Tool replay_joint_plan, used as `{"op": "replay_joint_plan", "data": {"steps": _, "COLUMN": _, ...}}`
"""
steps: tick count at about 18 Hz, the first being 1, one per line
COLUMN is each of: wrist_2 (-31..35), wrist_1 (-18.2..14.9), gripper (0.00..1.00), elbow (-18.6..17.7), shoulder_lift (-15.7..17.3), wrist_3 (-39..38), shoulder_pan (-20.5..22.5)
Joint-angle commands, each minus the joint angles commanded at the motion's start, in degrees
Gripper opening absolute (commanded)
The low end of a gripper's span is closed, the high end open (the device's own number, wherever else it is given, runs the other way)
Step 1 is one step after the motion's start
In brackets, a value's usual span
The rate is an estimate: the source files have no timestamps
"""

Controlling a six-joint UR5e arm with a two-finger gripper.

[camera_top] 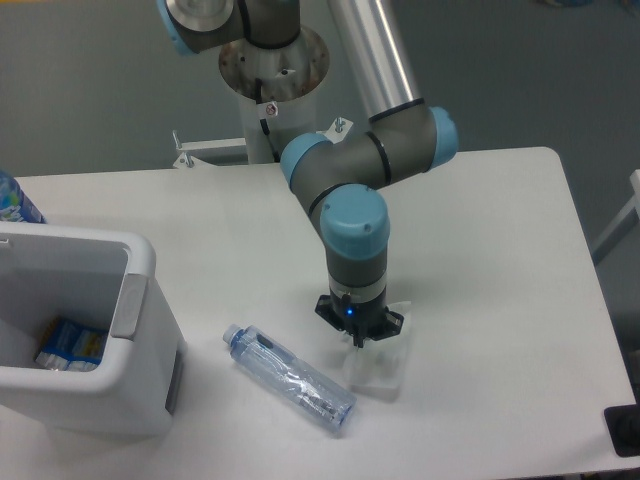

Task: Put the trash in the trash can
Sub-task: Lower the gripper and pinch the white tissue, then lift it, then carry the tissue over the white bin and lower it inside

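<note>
A clear crinkled plastic bottle (291, 378) with a pale blue cap lies on the table, cap pointing toward the trash can (140, 340), the white boxy bin at the left with a grey tab on its rim. To the bottle's right, my gripper (358, 338) points straight down and is shut on the flat white wrapper (380, 362), which hangs from the fingers with its lower edge near the tabletop. The gripper is well to the right of the trash can.
Blue-and-white packaging (70, 345) lies inside the trash can. A blue-labelled bottle (14, 201) stands at the far left edge behind the can. A dark object (624, 430) sits at the table's right front corner.
</note>
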Motion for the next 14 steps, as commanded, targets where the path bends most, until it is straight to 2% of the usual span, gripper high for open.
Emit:
{"op": "replay_joint_plan", "data": {"steps": 4, "wrist_2": -4.41, "wrist_1": 0.0, "gripper": 0.0, "elbow": 2.03, "shoulder_lift": -0.35, "wrist_3": -3.7, "shoulder_pan": 0.88}}
{"op": "replay_joint_plan", "data": {"steps": 9, "wrist_2": -5.55, "wrist_1": 0.0, "gripper": 0.0, "elbow": 4.05, "shoulder_lift": 0.09, "wrist_3": -7.56, "shoulder_pan": 0.79}}
{"op": "replay_joint_plan", "data": {"steps": 14, "wrist_2": -14.06, "wrist_1": 0.0, "gripper": 0.0, "elbow": 6.86, "shoulder_lift": 1.23, "wrist_3": -14.68, "shoulder_pan": 0.53}}
